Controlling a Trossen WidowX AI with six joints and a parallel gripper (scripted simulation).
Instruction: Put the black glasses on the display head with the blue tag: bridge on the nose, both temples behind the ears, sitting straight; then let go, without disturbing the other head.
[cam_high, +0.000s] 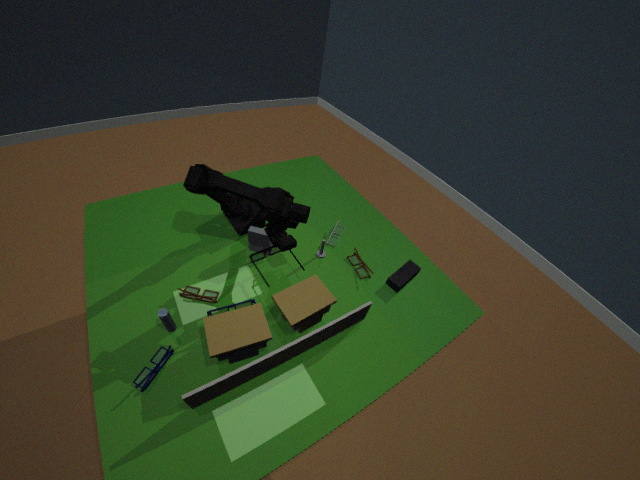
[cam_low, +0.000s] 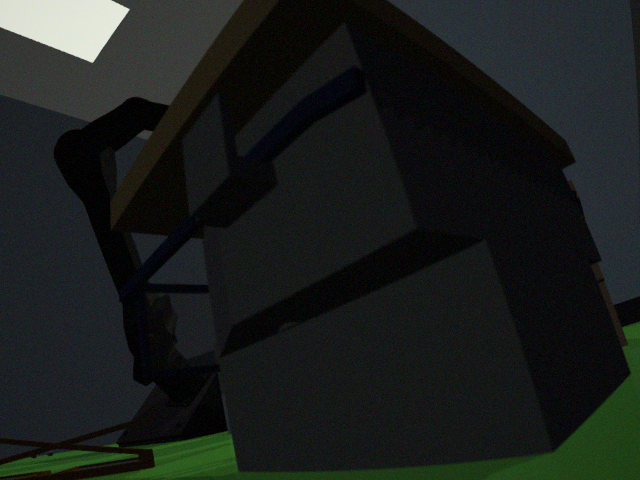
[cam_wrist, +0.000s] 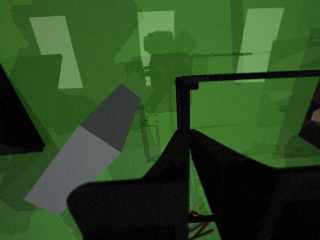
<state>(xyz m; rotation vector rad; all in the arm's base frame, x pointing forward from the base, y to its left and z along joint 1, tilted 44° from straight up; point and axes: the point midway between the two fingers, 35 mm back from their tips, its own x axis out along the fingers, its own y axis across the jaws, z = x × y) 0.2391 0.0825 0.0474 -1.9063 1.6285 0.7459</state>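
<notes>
My gripper (cam_high: 283, 246) (cam_wrist: 184, 135) is shut on the black glasses (cam_high: 259, 271) (cam_wrist: 250, 76) at their front frame. The glasses hang in the air with both temples open, pointing toward the heads. One display head (cam_high: 305, 314) under a wooden top wears no glasses and is apart from the held pair. The other head (cam_high: 242, 353) (cam_low: 320, 186) wears blue glasses (cam_high: 232, 306) (cam_low: 310, 105). The wrist view shows part of a head (cam_wrist: 309, 131) at the right edge with a small blue patch. I cannot tell whether that is the tag.
A grey block (cam_high: 258, 239) (cam_wrist: 75, 165) is beside the gripper. A long low wall (cam_high: 279, 356) stands beyond the heads. Folded brown glasses (cam_high: 199, 295), folded blue glasses (cam_high: 153, 368), a grey cylinder (cam_high: 166, 319), a small stand (cam_high: 321, 253) and a black box (cam_high: 403, 275) are around.
</notes>
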